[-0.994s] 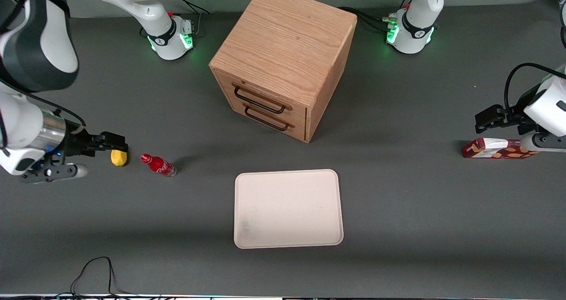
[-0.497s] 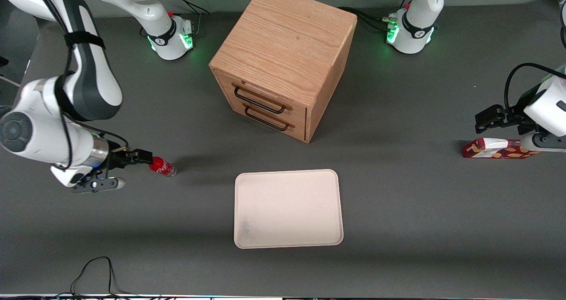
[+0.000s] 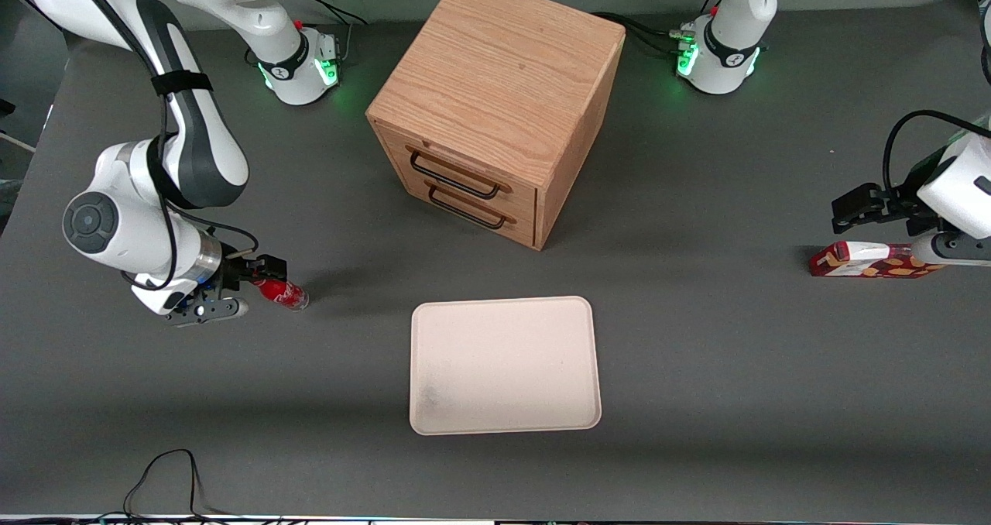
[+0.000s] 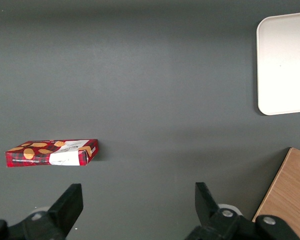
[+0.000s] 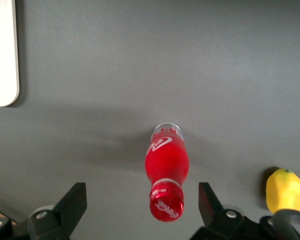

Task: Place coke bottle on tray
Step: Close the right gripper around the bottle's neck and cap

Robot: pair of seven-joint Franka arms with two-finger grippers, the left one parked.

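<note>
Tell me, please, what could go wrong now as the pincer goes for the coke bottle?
1. The coke bottle stands upright between the open fingers of the pincer, cap nearest the camera. A finger touching it too early may tip it over.
2. A lemon lies close beside the bottle, so a sideways correction could knock it.
3. The tray lies apart toward the parked arm's end; a loose hold could drop the bottle on the way.

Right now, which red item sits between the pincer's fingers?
The coke bottle, between the open pincer, beside the lemon; the red snack carton lies toward the parked arm's end.
</note>
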